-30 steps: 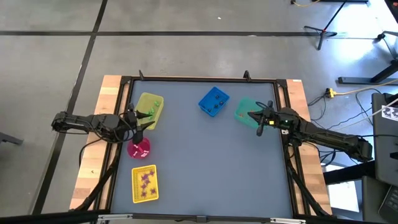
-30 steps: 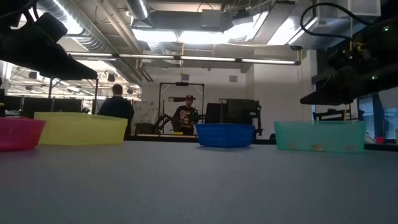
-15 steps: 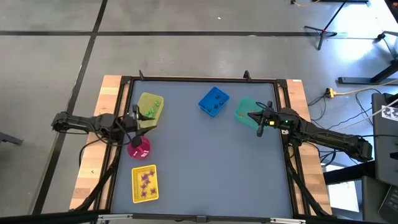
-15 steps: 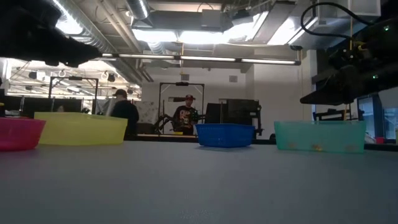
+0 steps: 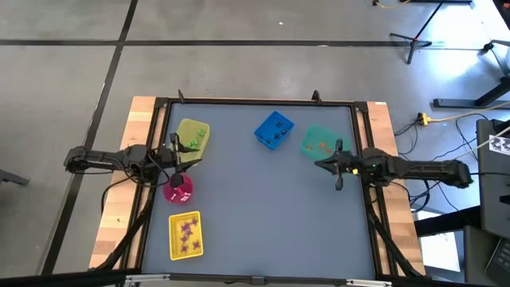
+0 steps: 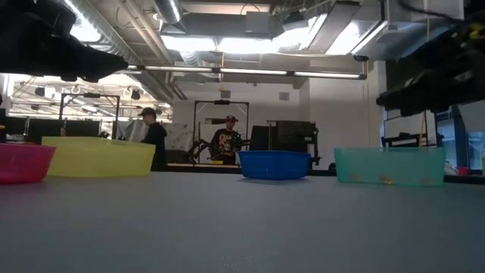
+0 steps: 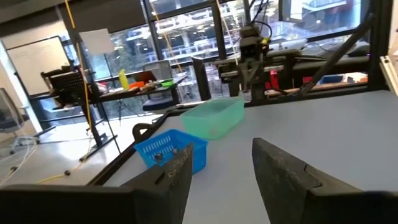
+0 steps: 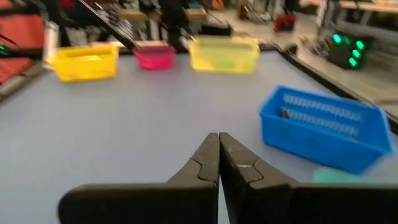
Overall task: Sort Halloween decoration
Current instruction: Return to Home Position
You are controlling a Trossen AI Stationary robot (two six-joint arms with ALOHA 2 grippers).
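Across the table [image 5: 263, 215] no loose trinket showed, so sorting looked all but done: the Halloween decoration [image 5: 188, 232] lay binned, purple pieces in the yellow basket [image 5: 172, 241], others in the lime bin [image 5: 197, 131], blue bin [image 5: 263, 136] and teal bin [image 5: 310, 138]. The left gripper [image 5: 174, 153] hovered parted and empty near the pink bowl [image 5: 169, 194]. The right gripper [image 5: 321, 164], pinched together on nothing, hung beside the teal bin, and nothing blocked either.

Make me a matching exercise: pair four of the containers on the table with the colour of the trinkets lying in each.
Containers:
1. lime bin
2. blue basket
3. teal bin
4. yellow basket

Contents:
A. purple trinkets
B. orange trinkets
C. green trinkets
D. dark trinkets

Pairs: 1-C; 2-D; 3-B; 4-A.
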